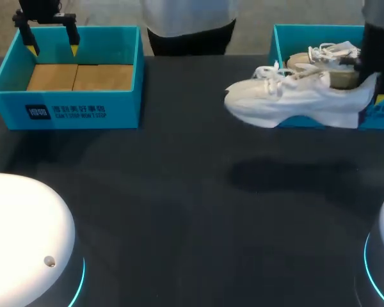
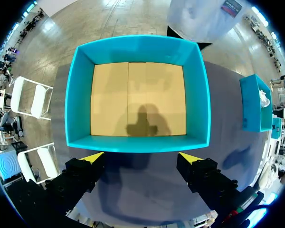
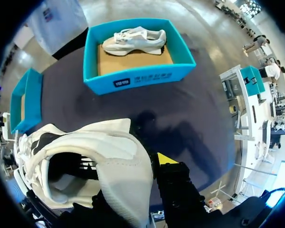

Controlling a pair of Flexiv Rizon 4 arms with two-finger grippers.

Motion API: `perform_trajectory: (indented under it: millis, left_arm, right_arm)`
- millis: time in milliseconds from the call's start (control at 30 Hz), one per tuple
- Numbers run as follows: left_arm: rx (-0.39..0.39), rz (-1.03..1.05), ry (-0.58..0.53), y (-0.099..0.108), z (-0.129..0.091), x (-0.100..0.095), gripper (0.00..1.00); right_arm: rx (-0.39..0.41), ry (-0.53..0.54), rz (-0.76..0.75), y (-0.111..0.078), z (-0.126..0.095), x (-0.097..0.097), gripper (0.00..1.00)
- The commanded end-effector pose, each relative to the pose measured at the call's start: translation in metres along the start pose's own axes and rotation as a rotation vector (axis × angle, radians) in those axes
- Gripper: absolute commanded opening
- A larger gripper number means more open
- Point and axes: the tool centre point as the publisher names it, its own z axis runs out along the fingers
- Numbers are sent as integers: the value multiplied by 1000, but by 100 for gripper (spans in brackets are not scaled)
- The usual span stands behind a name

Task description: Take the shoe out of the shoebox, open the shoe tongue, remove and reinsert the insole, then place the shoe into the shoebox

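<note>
White shoe (image 1: 294,102): light, with a soft mesh-like upper and loose laces, though the sole looks stiff and the heel counter firm. The heel is the soundest place to grip; the laces and tongue would likely slip or stretch.

Right claw (image 1: 373,93) pinches the shoe's heel, one yellow tip outside the collar, and the opening faces the wrist. The shoe hangs clear of the desk (image 1: 179,204), just in front of the shoebox (image 3: 133,80), toe pointing away from that box's near corner. A second shoe (image 1: 320,61) lies inside the shoebox.

Left claw (image 1: 52,46) is spread and holds nothing. It sits well across the desk from the shoebox, above an empty box (image 1: 64,112).
</note>
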Motion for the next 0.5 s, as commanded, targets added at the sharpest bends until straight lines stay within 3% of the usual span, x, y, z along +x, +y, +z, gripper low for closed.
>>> perform_trajectory:
  millis: [33, 100, 167, 200, 467, 500]
  left_arm:
    - [0, 0, 0, 0, 0, 0, 100]
    - [0, 0, 0, 0, 0, 0, 100]
    - [0, 0, 0, 0, 0, 0, 100]
    - [0, 0, 0, 0, 0, 0, 100]
    - [0, 0, 0, 0, 0, 0, 100]
    - [0, 0, 0, 0, 0, 0, 100]
  right_arm:
    - [-67, -3, 3, -13, 5, 18, 0]
    - [-63, 12, 16, -23, 9, 36, 0]
    - [-63, 12, 16, -23, 9, 36, 0]
    - [-60, 10, 12, -31, 15, 54, 0]
    - [-23, 36, 16, -45, 33, 80, 0]
    - [-12, 43, 17, -49, 42, 91, 0]
